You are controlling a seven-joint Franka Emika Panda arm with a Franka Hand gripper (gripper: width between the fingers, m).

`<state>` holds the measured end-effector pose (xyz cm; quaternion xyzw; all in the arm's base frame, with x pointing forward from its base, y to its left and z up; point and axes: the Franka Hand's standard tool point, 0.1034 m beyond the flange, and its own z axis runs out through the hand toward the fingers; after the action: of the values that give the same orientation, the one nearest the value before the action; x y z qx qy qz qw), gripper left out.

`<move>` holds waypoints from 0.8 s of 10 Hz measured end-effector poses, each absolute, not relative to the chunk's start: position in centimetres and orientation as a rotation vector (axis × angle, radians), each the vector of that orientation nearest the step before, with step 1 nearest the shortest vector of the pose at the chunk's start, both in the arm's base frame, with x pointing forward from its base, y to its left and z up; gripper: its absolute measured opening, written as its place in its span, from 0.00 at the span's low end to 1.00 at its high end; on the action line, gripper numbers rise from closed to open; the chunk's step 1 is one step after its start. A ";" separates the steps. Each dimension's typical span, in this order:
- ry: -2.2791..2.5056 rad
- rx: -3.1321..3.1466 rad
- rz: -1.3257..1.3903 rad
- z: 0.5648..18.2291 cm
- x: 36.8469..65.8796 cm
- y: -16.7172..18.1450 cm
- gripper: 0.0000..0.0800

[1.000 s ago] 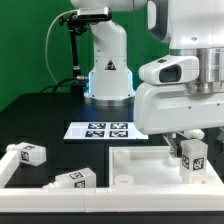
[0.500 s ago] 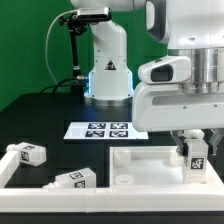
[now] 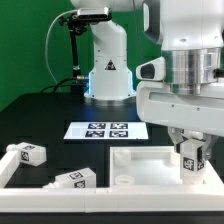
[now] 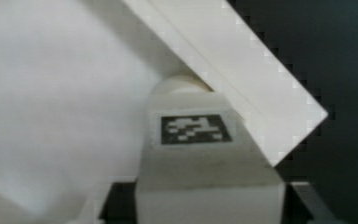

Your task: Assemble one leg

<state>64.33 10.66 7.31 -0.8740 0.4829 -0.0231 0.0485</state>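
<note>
My gripper (image 3: 192,150) is shut on a white leg (image 3: 192,160) with a black-and-white tag, holding it upright at the right side of the big white square panel (image 3: 140,172). In the wrist view the leg (image 4: 197,150) fills the space between my dark fingers (image 4: 123,200), its tip against the panel's raised corner wall (image 4: 247,80). Two more legs lie at the exterior view's left: one (image 3: 28,153) near the table's front left and one (image 3: 74,178) beside the panel.
The marker board (image 3: 105,129) lies behind the panel, in front of the arm's base (image 3: 108,75). A white frame edge (image 3: 20,185) runs along the front left. The table is black, with a green backdrop.
The gripper with the leg has turned about its vertical axis. The other legs have not moved.
</note>
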 end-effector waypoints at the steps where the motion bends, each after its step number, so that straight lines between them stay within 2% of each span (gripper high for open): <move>1: 1.689 -2.508 -0.049 7.3 64.2 10.6 0.36; 4: 2.008 -2.238 -0.043 7.3 63.9 11.0 0.36; 8: 1.950 -2.285 -0.041 7.2 63.8 10.9 0.37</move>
<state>63.83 10.92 7.24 -0.7588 0.6476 -0.0138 0.0684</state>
